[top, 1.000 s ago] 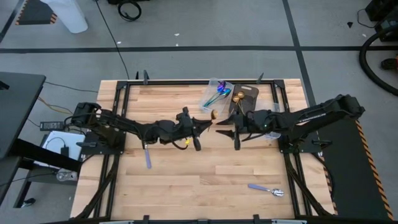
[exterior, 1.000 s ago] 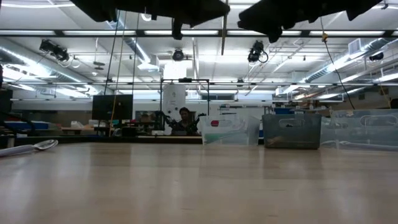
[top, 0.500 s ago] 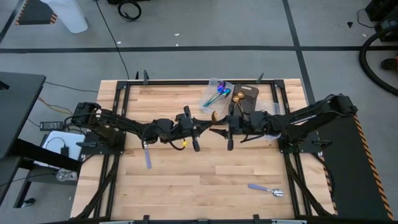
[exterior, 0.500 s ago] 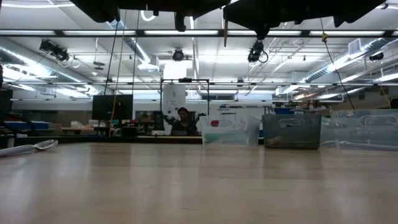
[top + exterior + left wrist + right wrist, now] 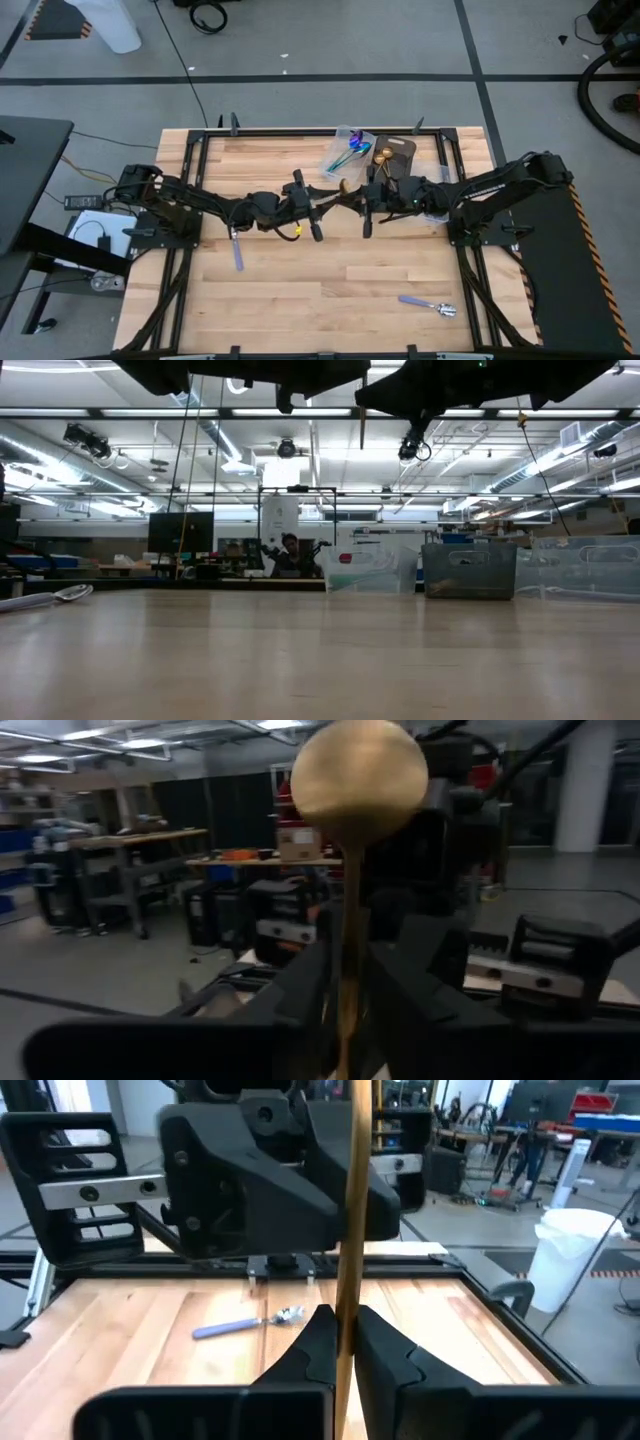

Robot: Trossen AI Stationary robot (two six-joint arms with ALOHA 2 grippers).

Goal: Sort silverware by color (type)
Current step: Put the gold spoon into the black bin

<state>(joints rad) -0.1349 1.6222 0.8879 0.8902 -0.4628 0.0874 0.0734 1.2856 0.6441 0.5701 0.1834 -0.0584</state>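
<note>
Gold spoon (image 5: 358,780), slim-handled with a round matte bowl, hangs above mid-tabletop (image 5: 300,300), the right pincer (image 5: 340,1342) clamped on its handle and the left pincer letting go. Two silver spoons (image 5: 430,305) lie on the wood, well apart.

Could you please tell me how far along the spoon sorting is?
Done: iridescent spoons lie in the clear tray. In hand: a gold spoon, gripped by the right claw mid-table, the left claw letting go. Left: two silver spoons on the table.
</note>
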